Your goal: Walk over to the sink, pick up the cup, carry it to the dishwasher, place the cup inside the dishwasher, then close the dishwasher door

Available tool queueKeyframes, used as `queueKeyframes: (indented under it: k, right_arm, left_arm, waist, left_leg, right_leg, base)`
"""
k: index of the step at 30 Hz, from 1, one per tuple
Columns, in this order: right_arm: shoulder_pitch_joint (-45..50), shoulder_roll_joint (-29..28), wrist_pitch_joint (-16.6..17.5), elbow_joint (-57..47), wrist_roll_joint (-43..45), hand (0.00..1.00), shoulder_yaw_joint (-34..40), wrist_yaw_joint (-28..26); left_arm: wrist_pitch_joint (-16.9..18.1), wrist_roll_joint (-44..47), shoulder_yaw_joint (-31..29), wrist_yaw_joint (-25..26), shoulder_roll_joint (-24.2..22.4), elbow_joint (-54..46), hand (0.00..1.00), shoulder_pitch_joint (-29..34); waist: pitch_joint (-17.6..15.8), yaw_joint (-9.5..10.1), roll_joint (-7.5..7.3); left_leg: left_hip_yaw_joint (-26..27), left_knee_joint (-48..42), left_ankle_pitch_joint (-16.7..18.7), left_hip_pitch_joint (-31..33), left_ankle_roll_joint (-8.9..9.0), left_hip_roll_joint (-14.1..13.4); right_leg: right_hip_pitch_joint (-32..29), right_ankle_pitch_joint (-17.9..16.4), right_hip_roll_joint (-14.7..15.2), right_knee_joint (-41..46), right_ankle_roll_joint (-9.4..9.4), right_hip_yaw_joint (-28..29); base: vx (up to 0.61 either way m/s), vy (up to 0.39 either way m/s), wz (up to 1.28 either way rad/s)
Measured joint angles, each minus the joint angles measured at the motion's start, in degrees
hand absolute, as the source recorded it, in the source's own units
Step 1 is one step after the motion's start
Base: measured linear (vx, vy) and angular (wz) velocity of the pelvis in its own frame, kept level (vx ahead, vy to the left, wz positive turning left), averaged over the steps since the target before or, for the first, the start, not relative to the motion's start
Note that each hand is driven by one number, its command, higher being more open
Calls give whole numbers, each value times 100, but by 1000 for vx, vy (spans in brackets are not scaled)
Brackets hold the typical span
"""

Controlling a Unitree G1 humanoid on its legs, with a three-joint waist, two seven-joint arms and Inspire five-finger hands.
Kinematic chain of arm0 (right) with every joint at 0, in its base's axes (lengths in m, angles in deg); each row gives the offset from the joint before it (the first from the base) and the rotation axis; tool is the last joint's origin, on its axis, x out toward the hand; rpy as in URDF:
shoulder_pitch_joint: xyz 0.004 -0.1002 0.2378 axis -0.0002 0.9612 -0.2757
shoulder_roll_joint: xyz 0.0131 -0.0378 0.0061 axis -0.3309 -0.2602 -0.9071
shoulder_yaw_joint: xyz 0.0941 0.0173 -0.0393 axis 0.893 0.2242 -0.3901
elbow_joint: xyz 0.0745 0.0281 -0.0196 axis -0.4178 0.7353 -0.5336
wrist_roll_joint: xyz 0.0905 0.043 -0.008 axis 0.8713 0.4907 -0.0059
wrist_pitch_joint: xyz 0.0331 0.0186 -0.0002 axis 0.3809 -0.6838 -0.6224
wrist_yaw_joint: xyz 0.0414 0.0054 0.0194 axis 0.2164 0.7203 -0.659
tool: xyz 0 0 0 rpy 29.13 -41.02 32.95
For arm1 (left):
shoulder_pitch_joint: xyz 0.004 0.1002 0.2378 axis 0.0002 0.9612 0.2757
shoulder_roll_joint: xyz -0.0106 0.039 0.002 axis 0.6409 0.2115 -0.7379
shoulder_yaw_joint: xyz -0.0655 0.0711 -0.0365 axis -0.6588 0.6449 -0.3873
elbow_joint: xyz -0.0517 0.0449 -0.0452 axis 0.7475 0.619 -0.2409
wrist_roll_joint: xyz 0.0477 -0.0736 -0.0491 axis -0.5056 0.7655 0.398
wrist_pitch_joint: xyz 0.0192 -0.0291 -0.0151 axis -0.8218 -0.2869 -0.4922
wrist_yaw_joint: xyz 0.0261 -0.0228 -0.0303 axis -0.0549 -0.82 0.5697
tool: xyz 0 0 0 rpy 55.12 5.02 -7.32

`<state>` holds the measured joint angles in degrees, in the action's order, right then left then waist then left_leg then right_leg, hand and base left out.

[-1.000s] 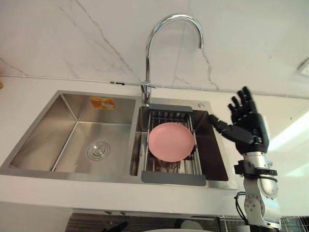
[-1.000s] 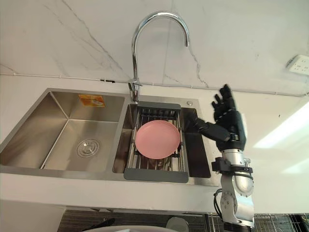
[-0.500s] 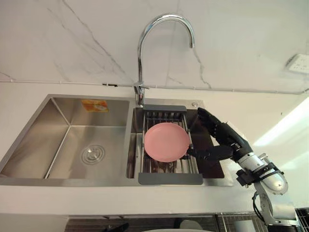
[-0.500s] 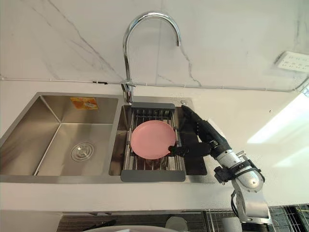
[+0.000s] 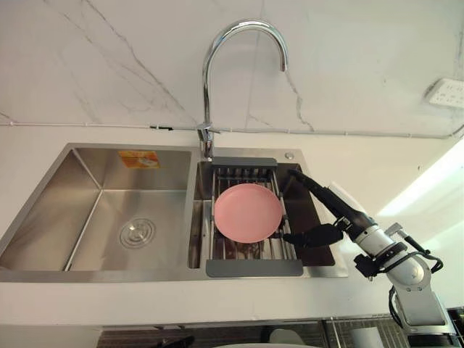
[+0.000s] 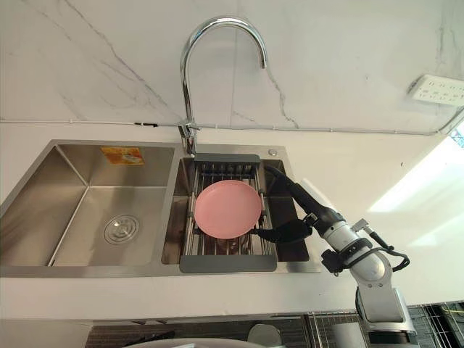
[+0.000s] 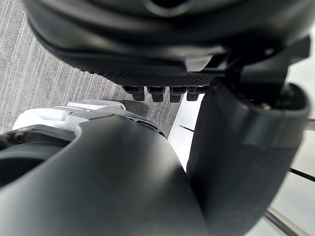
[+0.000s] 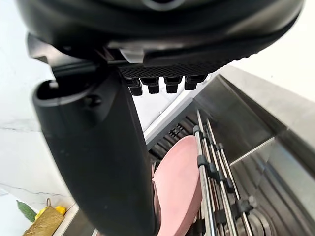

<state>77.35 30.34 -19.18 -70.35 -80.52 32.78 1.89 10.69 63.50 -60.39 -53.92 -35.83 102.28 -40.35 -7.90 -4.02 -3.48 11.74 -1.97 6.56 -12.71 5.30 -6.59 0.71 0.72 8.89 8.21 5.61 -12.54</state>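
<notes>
A round pink plate (image 5: 248, 212) lies flat on a grey wire rack (image 5: 254, 267) set across the right basin of a steel double sink (image 5: 43, 257). My right hand (image 5: 346, 220) reaches low over that basin from the right, open. Its fingers (image 5: 312, 185) stretch straight along the basin's right side. Its thumb (image 5: 312, 235) points at the plate's near right rim and stops just short of it. The right wrist view shows the plate (image 8: 179, 187) and rack bars (image 8: 211, 167) past the straight fingers. My left hand (image 7: 147, 90) appears in its wrist view, fingers straight, over grey flooring.
A tall chrome faucet (image 5: 217, 58) arches over the divider between the basins. The left basin (image 5: 109, 217) holds only its drain. White counter runs around the sink, with a marble wall behind and a wall socket (image 5: 446, 93) at the far right.
My right hand has come down from upright above the counter into the right basin, fingers levelled and thumb swung toward the plate. The view has shifted slightly; the plate has not moved.
</notes>
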Motion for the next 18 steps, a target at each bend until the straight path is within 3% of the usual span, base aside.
queueKeyframes:
  k: [18]
  right_arm:
    - [-1,0,432,-1,-1113,100,-401,209]
  left_arm:
    - [-99,-4,3,9,-6,-92,100,6]
  waist:
    - [-13,13,21]
  left_leg:
    - [-84,-33,-4,19,-3,13]
  right_leg:
    - [11,-44,42,86,-2,-72]
  base:
    - [-6,-1,1]
